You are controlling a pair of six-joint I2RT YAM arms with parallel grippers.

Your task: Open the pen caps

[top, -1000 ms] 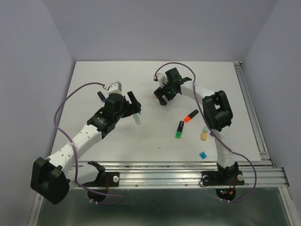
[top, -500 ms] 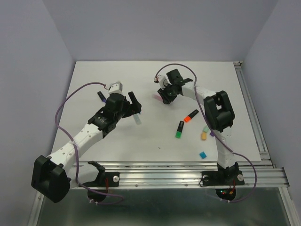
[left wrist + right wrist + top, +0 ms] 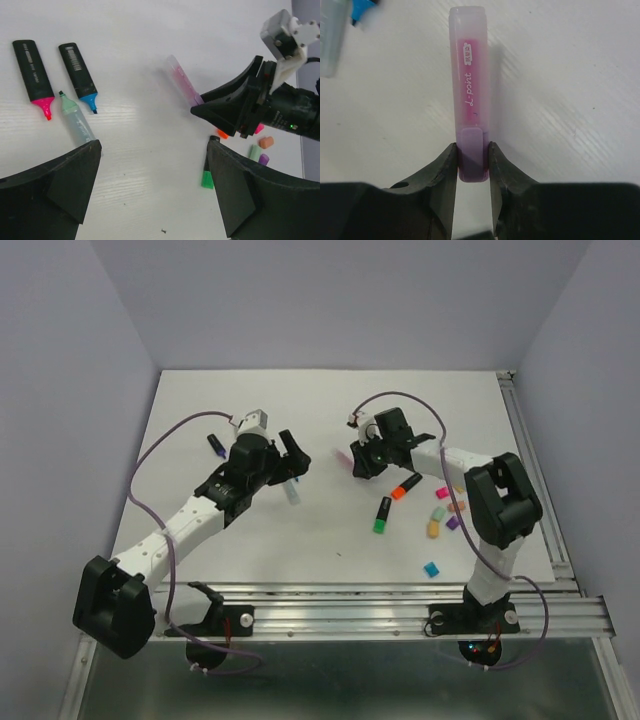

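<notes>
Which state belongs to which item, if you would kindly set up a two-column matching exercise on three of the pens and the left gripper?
Items:
1. pale pink pen
2. pink-tipped black pen
3. green-capped black pen
4. left gripper

States:
A. jaws wide open, holding nothing
B. pinched at one end by the right gripper
C. lying uncapped on the table
D. lying flat with its cap on

Pairs: 1-B, 2-C, 3-D, 4-A
</notes>
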